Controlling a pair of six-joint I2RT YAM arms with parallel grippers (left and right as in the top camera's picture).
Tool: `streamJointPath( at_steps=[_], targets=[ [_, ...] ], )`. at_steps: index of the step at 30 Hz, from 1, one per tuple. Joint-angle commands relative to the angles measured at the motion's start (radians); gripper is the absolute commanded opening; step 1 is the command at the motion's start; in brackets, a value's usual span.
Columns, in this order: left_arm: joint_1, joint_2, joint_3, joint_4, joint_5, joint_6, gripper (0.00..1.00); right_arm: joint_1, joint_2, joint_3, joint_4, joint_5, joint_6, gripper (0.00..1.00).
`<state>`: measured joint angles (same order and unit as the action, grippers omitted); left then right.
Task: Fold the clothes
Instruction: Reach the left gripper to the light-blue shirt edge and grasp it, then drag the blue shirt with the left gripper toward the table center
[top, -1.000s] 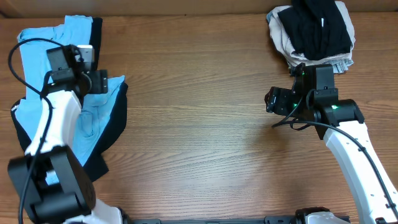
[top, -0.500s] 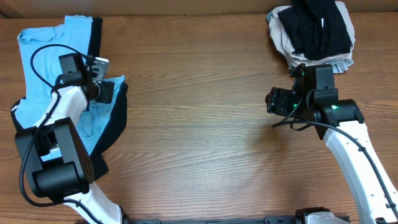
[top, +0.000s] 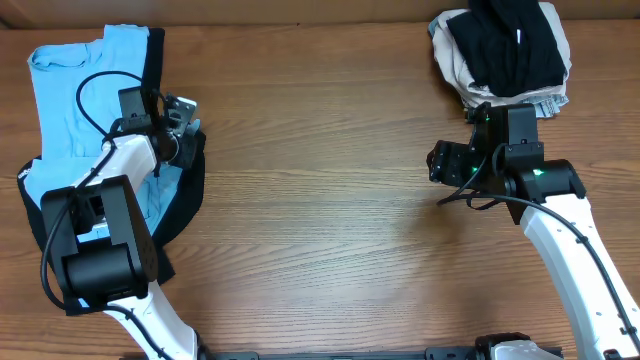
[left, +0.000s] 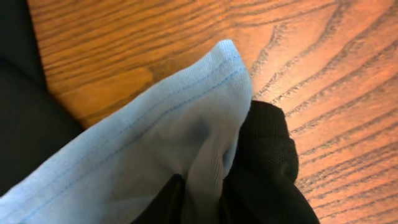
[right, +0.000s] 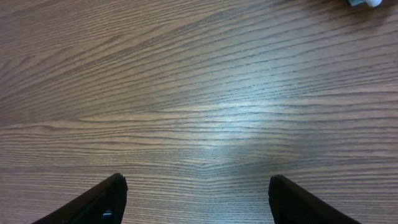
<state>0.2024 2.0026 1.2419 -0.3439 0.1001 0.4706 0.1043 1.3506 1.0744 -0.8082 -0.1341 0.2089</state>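
Note:
A light blue garment (top: 70, 90) lies spread at the table's left, over a black garment (top: 185, 195) that shows along its right and lower edges. My left gripper (top: 186, 135) is at the blue garment's right corner. In the left wrist view its jaws (left: 202, 190) are shut on a fold of that blue fabric (left: 155, 137), with the black cloth (left: 267, 155) just beside them. My right gripper (top: 440, 160) hovers over bare wood at the right. Its dark fingers (right: 106, 199) stand wide apart, open, with nothing between them.
A pile with a black garment (top: 510, 45) on top of a beige one (top: 450, 60) sits at the back right corner, just behind the right arm. Bare wooden tabletop (top: 320, 180) stretches between the two arms.
My left gripper has travelled rightward over the blue garment to its right corner and closed on the fabric there. The right arm has not moved.

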Motion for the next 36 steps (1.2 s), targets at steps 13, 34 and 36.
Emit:
streamJointPath(
  at_steps=[13,34,36],
  targets=[
    [-0.007,-0.030,0.083,-0.087,-0.010,-0.049,0.04,-0.006,-0.007,0.020,0.003,0.001,-0.002,0.77],
    [-0.253,-0.079,0.795,-0.734,0.169,-0.225,0.04,-0.008,-0.055,0.038,-0.018,-0.027,0.008,0.72],
    [-0.322,-0.079,0.850,-0.792,0.204,-0.224,0.04,-0.014,-0.076,0.063,-0.046,-0.028,0.009,0.72]
  ],
)
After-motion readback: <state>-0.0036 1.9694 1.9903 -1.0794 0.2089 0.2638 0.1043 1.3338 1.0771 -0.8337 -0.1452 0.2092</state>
